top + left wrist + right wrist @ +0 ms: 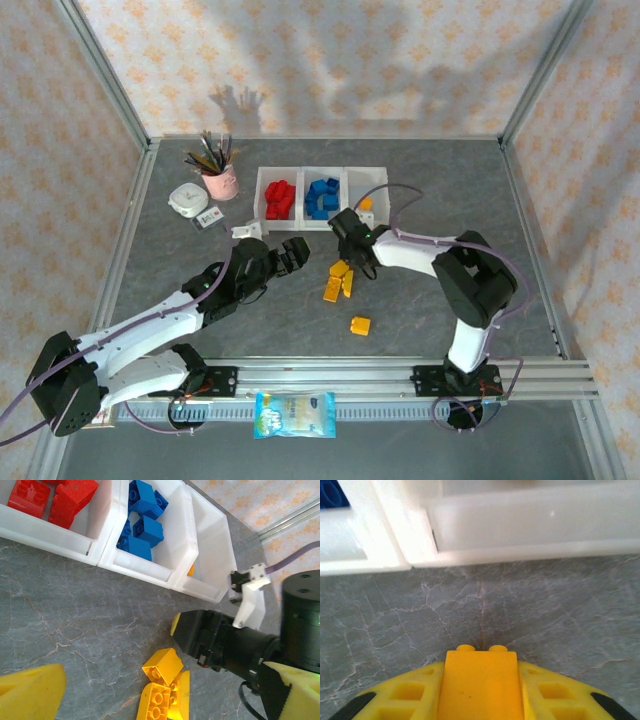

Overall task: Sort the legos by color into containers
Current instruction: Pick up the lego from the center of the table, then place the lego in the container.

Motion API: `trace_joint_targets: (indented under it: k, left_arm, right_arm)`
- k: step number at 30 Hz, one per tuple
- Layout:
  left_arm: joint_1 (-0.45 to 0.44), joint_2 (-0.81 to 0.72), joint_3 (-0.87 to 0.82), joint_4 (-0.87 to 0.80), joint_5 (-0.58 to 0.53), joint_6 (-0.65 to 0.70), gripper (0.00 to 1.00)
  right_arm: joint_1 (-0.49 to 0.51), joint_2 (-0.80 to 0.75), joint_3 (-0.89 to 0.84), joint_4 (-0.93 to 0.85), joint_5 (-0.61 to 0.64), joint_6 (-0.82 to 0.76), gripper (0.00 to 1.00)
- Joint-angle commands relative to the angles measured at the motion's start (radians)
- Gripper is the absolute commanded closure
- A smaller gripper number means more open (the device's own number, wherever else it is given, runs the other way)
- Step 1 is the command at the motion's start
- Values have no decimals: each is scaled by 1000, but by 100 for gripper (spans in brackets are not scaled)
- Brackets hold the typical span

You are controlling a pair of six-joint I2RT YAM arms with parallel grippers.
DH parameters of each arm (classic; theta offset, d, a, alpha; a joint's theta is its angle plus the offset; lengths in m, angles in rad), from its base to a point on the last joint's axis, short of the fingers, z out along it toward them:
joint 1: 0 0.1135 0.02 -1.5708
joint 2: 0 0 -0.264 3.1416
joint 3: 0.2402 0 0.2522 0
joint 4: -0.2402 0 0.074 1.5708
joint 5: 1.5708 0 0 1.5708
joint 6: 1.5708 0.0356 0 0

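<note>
Yellow lego (480, 682) sits clamped in the right gripper (345, 228), just before the containers' (210, 545) near wall. The left gripper (300, 256) gapes wide and empty beside loose yellow legos (162, 682) at the table's (420, 310) middle.

A pink cup (222, 184) is standing at the far left of the grey marbled worktop (430, 310), holding brushes (212, 153). A white rounded device (187, 199) is sitting just beside it, a small card (208, 220) lying near. A blue packet (294, 415) is lying at the near edge.
</note>
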Motion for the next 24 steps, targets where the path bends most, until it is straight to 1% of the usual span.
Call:
trace_joint_targets:
  k: [1,5,10,14,21,24]
  left_arm:
    - [7,17,40,-10,14,21,1]
    - [9,49,79,-8,20,49,1]
    - [11,101,131,7,29,79,1]
    - [17,144,162,27,35,94,1]
    - [45,205,201,70,60,108,1]
    - [58,229,218,75,74,114,1]
  right_arm:
    - [-34,-99,-5,-14,55,-18,66]
    - [-88,-153,22,-27,45,-63,65]
    - [-154,-100,142,-52,65,-122,65]
    - [-197,-18,251,-39,40,-161,65]
    - [-241,179,468,-73,57,-218,65]
    - [-250,244,540,-84,74,-238,63]
